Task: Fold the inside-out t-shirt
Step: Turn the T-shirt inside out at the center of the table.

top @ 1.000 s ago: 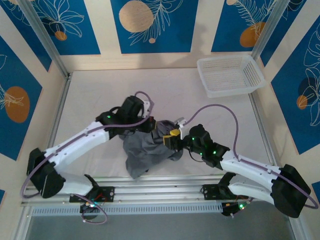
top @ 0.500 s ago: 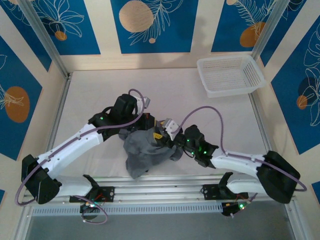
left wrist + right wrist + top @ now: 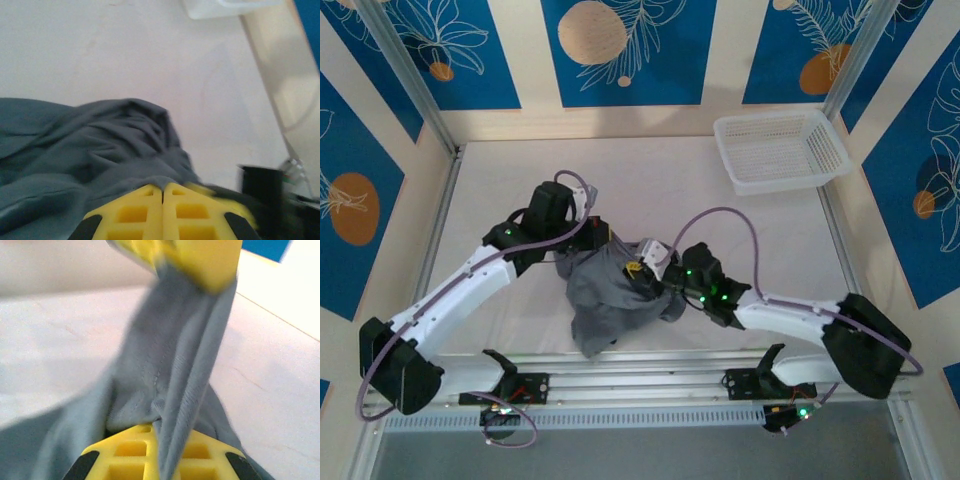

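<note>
The dark grey inside-out t-shirt lies crumpled near the table's front middle. My left gripper is at its far upper edge, shut on a fold of the cloth. In the left wrist view the yellow fingers meet, with grey fabric pinched at the tips of the left gripper. My right gripper sits on the shirt's right side, and in its wrist view the right gripper is shut on a band of t-shirt. That band runs up, pulled taut, to the left gripper's yellow finger.
A white mesh basket stands at the back right corner. The white table stretches bare behind the shirt. The two wrists are close together over the cloth, and the purple cables arc above them.
The right gripper was open and has shut on the shirt, having moved left. The left arm has drawn back and to the left with its fold, stretching cloth between the two grippers.
</note>
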Robot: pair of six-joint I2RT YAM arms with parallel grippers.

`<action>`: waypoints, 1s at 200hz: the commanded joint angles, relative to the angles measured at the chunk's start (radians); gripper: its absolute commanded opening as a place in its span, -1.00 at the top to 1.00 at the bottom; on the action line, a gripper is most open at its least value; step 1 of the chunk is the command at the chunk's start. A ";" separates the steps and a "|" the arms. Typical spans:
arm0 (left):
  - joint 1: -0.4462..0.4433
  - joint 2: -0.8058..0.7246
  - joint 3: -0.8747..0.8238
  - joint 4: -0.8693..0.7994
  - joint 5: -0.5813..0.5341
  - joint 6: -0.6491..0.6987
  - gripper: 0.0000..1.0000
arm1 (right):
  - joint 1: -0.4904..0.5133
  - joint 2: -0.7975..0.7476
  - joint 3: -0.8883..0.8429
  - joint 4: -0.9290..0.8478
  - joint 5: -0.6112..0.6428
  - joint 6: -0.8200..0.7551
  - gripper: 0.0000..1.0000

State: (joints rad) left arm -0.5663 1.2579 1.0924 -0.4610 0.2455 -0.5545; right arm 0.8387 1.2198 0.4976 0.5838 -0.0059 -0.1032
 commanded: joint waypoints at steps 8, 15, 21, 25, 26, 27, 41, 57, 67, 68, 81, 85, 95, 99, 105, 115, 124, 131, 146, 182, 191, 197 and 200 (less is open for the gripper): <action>0.046 0.085 -0.046 0.075 -0.027 0.137 1.00 | -0.071 -0.119 0.006 -0.041 -0.434 0.287 1.00; 0.046 0.094 -0.059 0.104 -0.007 0.134 1.00 | -0.089 -0.130 0.006 -0.033 -0.437 0.331 1.00; 0.046 0.097 -0.071 0.126 0.005 0.123 0.96 | -0.102 -0.138 0.007 -0.033 -0.418 0.358 1.00; 0.046 0.094 -0.078 0.140 0.013 0.114 0.88 | -0.109 -0.141 0.006 -0.039 -0.399 0.371 1.00; 0.046 0.093 -0.081 0.144 0.014 0.114 0.86 | -0.111 -0.142 0.006 -0.040 -0.393 0.375 1.00; 0.046 0.093 -0.083 0.147 0.015 0.112 0.83 | -0.113 -0.142 0.006 -0.043 -0.388 0.377 1.00; 0.046 0.064 -0.105 0.170 0.019 0.099 0.49 | -0.141 -0.140 0.012 -0.066 -0.355 0.403 1.00; 0.046 0.006 -0.119 0.146 -0.011 0.101 0.18 | -0.173 -0.123 0.022 -0.083 -0.317 0.461 1.00; 0.046 -0.043 -0.130 0.116 -0.026 0.102 0.09 | -0.189 -0.109 0.032 -0.088 -0.320 0.486 1.00; 0.046 -0.048 -0.132 0.114 -0.027 0.101 0.09 | -0.189 -0.108 0.033 -0.088 -0.319 0.488 1.00; 0.041 -0.126 -0.165 0.101 -0.015 0.081 0.04 | -0.199 -0.093 0.053 -0.119 -0.282 0.523 1.00; 0.037 -0.153 -0.179 0.104 -0.007 0.071 0.03 | -0.202 -0.088 0.062 -0.136 -0.268 0.534 1.00; 0.015 -0.219 -0.220 0.116 0.013 0.048 0.01 | -0.210 -0.072 0.089 -0.186 -0.239 0.559 1.00; -0.002 -0.243 -0.234 0.120 0.011 0.041 0.00 | -0.212 -0.066 0.099 -0.203 -0.231 0.569 1.00; -0.039 -0.276 -0.254 0.126 -0.002 0.035 0.00 | -0.216 -0.058 0.112 -0.222 -0.224 0.581 1.00; -0.123 -0.319 -0.279 0.138 -0.046 0.034 0.00 | -0.217 -0.043 0.127 -0.242 -0.214 0.600 1.00; -0.203 -0.338 -0.292 0.146 -0.104 0.021 0.00 | -0.217 -0.031 0.135 -0.246 -0.215 0.612 1.00; -0.256 -0.340 -0.297 0.151 -0.148 0.006 0.00 | -0.216 -0.022 0.140 -0.243 -0.219 0.619 1.00; -0.346 -0.316 -0.295 0.162 -0.230 -0.021 0.01 | -0.213 -0.006 0.146 -0.239 -0.217 0.633 1.00; -0.420 -0.151 -0.215 0.184 -0.220 -0.004 -0.05 | -0.208 0.006 0.153 -0.242 -0.212 0.663 1.00; -0.418 -0.119 -0.203 0.204 -0.231 -0.001 -0.10 | -0.207 0.004 0.153 -0.247 -0.210 0.665 1.00; -0.419 -0.101 -0.196 0.215 -0.247 0.004 -0.14 | -0.205 0.003 0.154 -0.252 -0.210 0.666 1.00; -0.419 -0.092 -0.191 0.220 -0.255 0.010 -0.17 | -0.205 0.001 0.153 -0.255 -0.210 0.667 1.00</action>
State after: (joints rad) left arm -0.9787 1.1114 0.8429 -0.2974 0.0559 -0.5480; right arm 0.6262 1.2282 0.6163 0.3443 -0.2245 0.5320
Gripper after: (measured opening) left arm 0.551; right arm 0.063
